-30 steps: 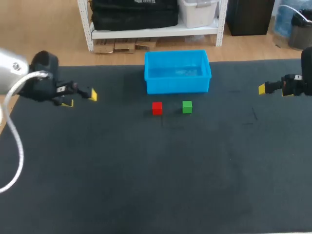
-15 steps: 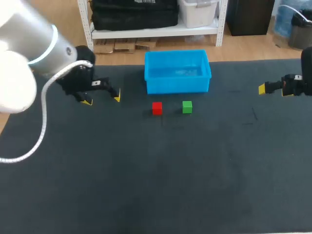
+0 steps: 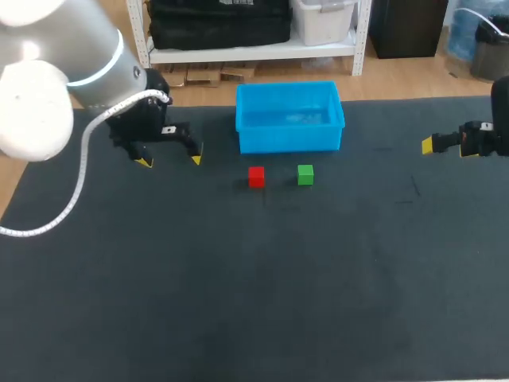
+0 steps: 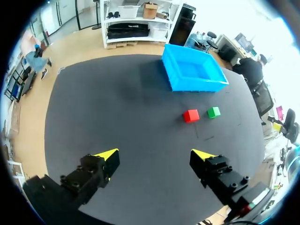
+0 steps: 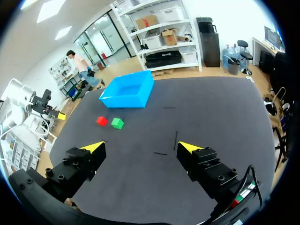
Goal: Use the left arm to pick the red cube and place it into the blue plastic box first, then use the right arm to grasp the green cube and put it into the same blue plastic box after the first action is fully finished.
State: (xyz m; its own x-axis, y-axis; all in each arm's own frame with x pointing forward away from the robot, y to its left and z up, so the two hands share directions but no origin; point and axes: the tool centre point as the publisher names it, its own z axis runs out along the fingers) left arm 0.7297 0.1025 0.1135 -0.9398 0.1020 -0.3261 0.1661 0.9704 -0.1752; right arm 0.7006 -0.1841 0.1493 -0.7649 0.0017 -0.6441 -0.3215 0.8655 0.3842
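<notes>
The red cube (image 3: pixel 255 176) rests on the dark mat just in front of the blue plastic box (image 3: pixel 289 116), with the green cube (image 3: pixel 305 174) close to its right. My left gripper (image 3: pixel 169 159) hangs open to the left of the red cube, nothing between its fingers. From the left wrist the red cube (image 4: pixel 191 115), green cube (image 4: pixel 213 112) and box (image 4: pixel 193 74) lie well ahead of the open left gripper (image 4: pixel 156 153). My right gripper (image 3: pixel 429 145) stays at the mat's right edge. Its own view shows the right gripper (image 5: pixel 139 146) open and empty, the red cube (image 5: pixel 101 121), green cube (image 5: pixel 117 123) and box (image 5: pixel 128 90) far ahead.
The box is empty inside. A wide stretch of dark mat (image 3: pixel 262 286) spreads in front of the cubes. A white cable (image 3: pixel 75 191) loops down from my left arm over the mat's left side.
My left arm has swung in from the left edge toward the cubes, its gripper now nearer the red cube. The right arm, both cubes and the box have not moved.
</notes>
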